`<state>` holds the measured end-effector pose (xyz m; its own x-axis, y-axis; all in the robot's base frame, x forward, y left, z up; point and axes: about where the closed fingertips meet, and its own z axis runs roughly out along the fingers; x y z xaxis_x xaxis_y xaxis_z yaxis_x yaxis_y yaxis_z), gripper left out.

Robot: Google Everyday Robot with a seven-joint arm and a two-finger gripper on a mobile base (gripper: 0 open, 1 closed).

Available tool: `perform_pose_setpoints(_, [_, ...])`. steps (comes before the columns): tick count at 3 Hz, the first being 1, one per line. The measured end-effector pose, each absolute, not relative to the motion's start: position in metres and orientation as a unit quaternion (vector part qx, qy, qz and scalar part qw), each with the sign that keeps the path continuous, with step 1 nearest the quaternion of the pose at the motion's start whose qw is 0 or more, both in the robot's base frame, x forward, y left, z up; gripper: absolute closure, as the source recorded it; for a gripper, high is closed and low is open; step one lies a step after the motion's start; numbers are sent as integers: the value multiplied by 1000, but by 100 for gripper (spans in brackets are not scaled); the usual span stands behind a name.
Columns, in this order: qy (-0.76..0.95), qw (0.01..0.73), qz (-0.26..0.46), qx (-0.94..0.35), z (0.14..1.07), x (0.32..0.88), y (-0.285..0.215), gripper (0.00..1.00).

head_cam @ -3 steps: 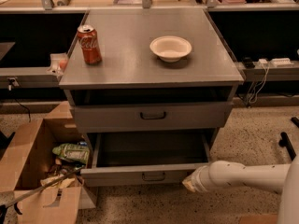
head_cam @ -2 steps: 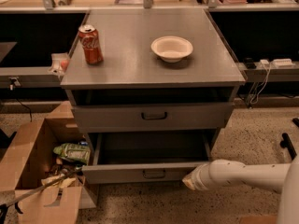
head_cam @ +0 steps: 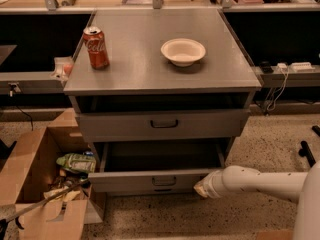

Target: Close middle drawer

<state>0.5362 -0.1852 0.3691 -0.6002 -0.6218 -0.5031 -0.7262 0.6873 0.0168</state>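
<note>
edging slightly inward since a second ago, the middle drawer [head_cam: 157, 180] is still hanging well open beneath the taller-fronted drawer [head_cam: 164, 124], while the claw [head_cam: 201, 188] is sitting at the right end of its low front panel, and i cannot tell whether that claw is spread or closed.

Speckled, perhaps terrazzo floor [head_cam: 280, 144]; dim counter [head_cam: 125, 4] behind.

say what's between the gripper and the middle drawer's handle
Only the middle drawer's bare front, in the camera view; the gripper sits at its right end.
</note>
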Motion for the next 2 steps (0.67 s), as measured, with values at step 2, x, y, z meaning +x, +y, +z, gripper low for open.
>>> perform_pose_setpoints(2, [880, 247, 113, -391, 365, 559, -177, 100])
